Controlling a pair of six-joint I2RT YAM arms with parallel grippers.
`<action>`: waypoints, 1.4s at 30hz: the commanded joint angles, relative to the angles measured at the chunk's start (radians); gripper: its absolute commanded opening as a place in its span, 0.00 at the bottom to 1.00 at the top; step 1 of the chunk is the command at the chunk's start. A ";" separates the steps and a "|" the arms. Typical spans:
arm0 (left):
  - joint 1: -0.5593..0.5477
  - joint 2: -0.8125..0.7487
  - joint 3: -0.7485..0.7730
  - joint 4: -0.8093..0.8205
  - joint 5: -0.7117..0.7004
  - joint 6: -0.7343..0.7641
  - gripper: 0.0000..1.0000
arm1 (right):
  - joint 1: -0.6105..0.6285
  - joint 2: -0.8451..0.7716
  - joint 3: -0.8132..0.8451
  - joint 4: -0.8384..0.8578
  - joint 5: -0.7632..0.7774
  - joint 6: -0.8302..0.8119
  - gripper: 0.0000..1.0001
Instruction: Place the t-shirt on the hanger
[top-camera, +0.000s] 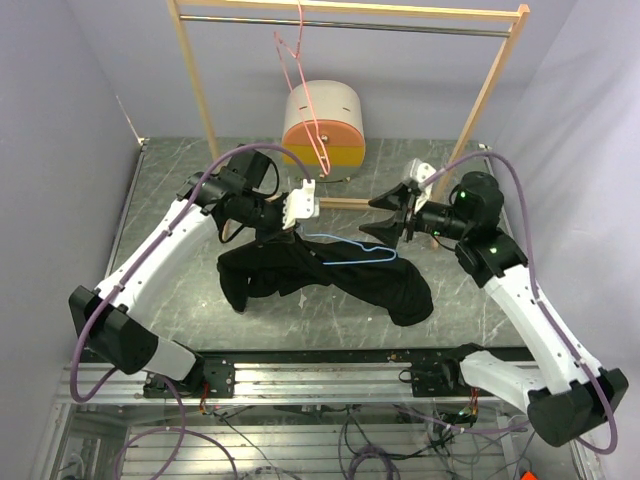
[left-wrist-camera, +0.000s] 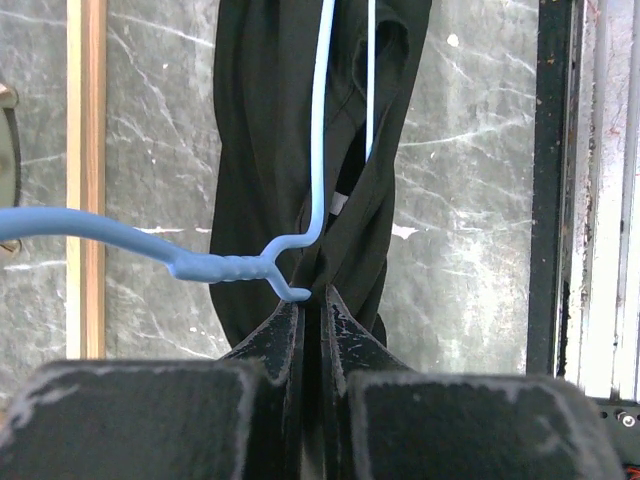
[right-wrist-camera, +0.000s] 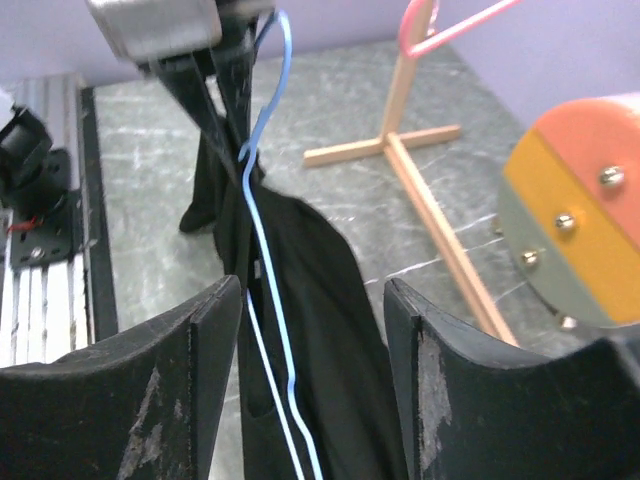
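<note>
The black t-shirt (top-camera: 330, 277) lies bunched on the grey table, with one end lifted by my left gripper (top-camera: 292, 226). In the left wrist view that gripper (left-wrist-camera: 312, 300) is shut on a fold of the t-shirt (left-wrist-camera: 270, 120). The light-blue hanger (left-wrist-camera: 215, 267) has its twisted neck right at the fingertips, its hook runs left, and its wires run into the cloth. In the top view the hanger (top-camera: 350, 256) lies across the shirt. My right gripper (top-camera: 385, 216) is open and empty. In its wrist view, the gripper (right-wrist-camera: 315, 335) hovers over the t-shirt (right-wrist-camera: 340, 330) and the hanger (right-wrist-camera: 268, 320), not touching them.
A wooden rack (top-camera: 195, 90) stands at the back with a pink-red wire hanger (top-camera: 305, 90) on its rail. A round white, orange and yellow object (top-camera: 322, 122) sits behind its base bar (right-wrist-camera: 440, 225). The rail of the arm bases (top-camera: 330, 365) runs along the near edge.
</note>
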 joint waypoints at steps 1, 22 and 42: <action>-0.008 0.027 0.024 -0.016 -0.043 -0.017 0.07 | -0.009 -0.032 0.060 0.054 0.239 0.189 0.61; -0.008 0.061 0.009 0.199 -0.121 -0.287 0.07 | -0.174 0.028 -0.002 -0.468 0.621 0.855 0.47; -0.007 0.114 0.034 0.238 -0.103 -0.358 0.07 | 0.422 0.301 0.000 -0.428 1.127 1.046 0.47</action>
